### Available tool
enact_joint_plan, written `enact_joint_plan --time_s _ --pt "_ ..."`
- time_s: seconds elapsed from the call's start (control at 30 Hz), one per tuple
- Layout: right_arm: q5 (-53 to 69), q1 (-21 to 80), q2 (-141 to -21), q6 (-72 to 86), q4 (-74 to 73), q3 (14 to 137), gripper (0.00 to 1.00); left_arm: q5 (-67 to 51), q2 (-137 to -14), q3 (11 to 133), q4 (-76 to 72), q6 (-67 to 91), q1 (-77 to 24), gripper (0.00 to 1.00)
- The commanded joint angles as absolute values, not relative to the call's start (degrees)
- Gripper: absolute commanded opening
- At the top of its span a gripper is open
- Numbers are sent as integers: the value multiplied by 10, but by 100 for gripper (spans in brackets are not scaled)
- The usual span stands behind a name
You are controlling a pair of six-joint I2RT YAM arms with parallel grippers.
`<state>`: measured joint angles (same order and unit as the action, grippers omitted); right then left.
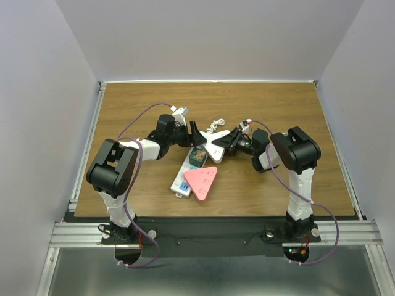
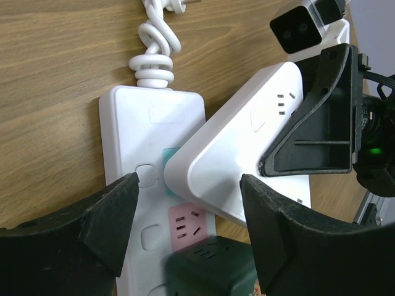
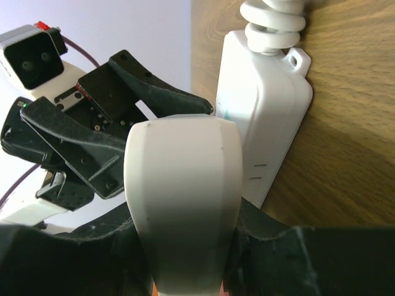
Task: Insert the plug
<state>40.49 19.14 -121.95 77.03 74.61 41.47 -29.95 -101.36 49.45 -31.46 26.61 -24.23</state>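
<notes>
The power strip point(image 1: 185, 172) lies near the middle of the table point(image 1: 296, 111), running from about 1 o'clock to 7 o'clock in the overhead view. Its coiled cord point(image 1: 216, 126) is at the 1 o'clock end. A dark green plug point(image 1: 197, 155) sits on the strip, and a pink triangular plug point(image 1: 202, 180) sits toward its 7 o'clock end.

The right gripper point(image 1: 227, 143) reaches in from 3 o'clock. It is clamped on the white plug point(image 1: 216, 143), with a finger on each flank. The white plug is tilted, and one rounded corner is over the sockets at the strip's cord end. Whether its prongs are in a socket cannot be told.

The left gripper point(image 1: 194, 134) comes from 9 o'clock. It stands wide and grips nothing, one finger point(image 2: 105, 222) over the strip's edge and the other beside the white plug.
</notes>
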Motion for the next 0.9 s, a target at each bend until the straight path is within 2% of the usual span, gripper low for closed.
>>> enact_joint_plan --time_s 0.0,0.27,0.63,0.87 --pt "359 192 -1224 731 679 427 0 -310 -1016 501 -327 250 -244 78" --pt "344 192 -1228 713 632 442 0 -297 -1023 479 -325 245 -244 74" --pt "330 177 -1235 679 558 472 1 -276 -1039 474 -309 242 -244 60" --pt "305 171 -1224 632 454 497 0 -255 -1047 476 -280 233 -244 58"
